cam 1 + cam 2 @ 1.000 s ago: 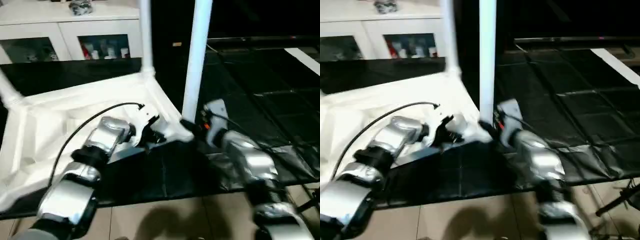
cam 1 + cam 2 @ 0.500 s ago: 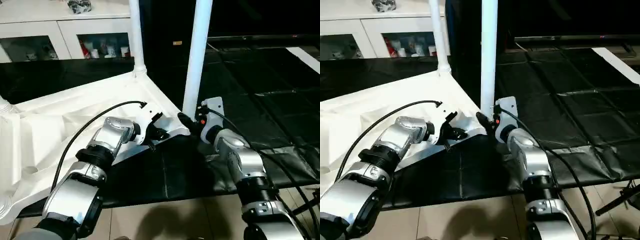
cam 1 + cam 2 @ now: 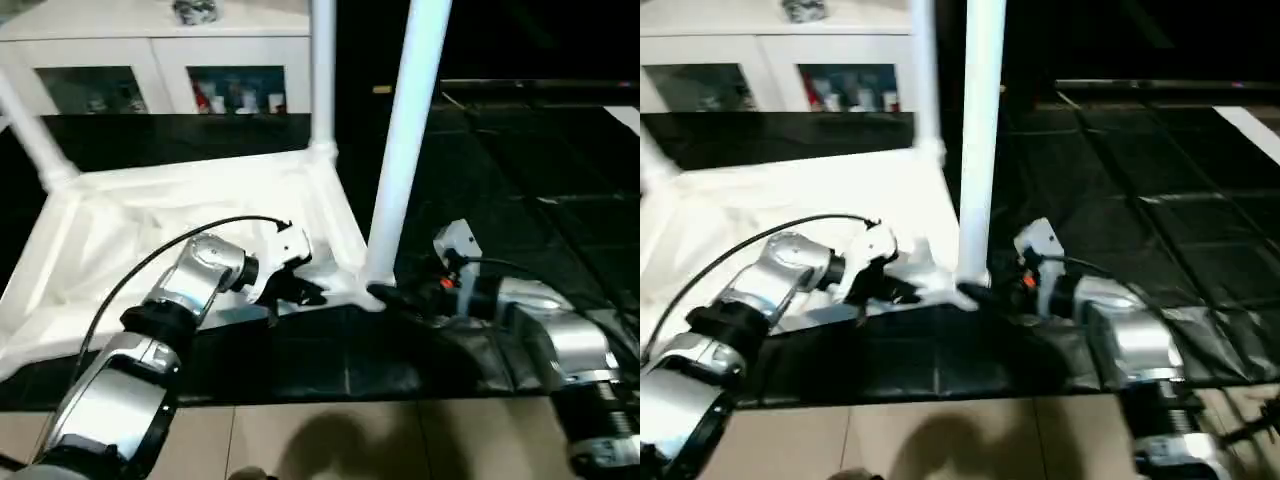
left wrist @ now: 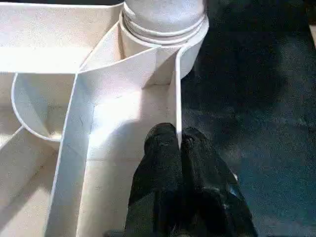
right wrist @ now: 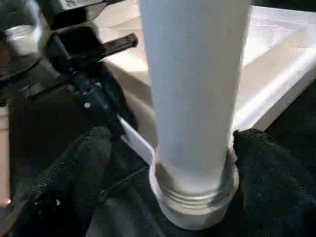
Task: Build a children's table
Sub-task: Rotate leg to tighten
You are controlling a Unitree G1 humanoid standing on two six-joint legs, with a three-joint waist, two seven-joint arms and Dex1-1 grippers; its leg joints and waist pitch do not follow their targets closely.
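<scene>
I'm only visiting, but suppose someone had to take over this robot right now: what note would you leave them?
Left tool: shut, pinching the thin side wall of the tabletop just left of the near corner.
Right tool: open, one finger on each side of the near leg at its base, not clamping it.
Tabletop lies underside up on the black mat.
Done: three legs stand in corner sockets, the near one, one behind it and one at far left.
Left: the fourth corner is out of view, so check it; then turn the table upright.
</scene>
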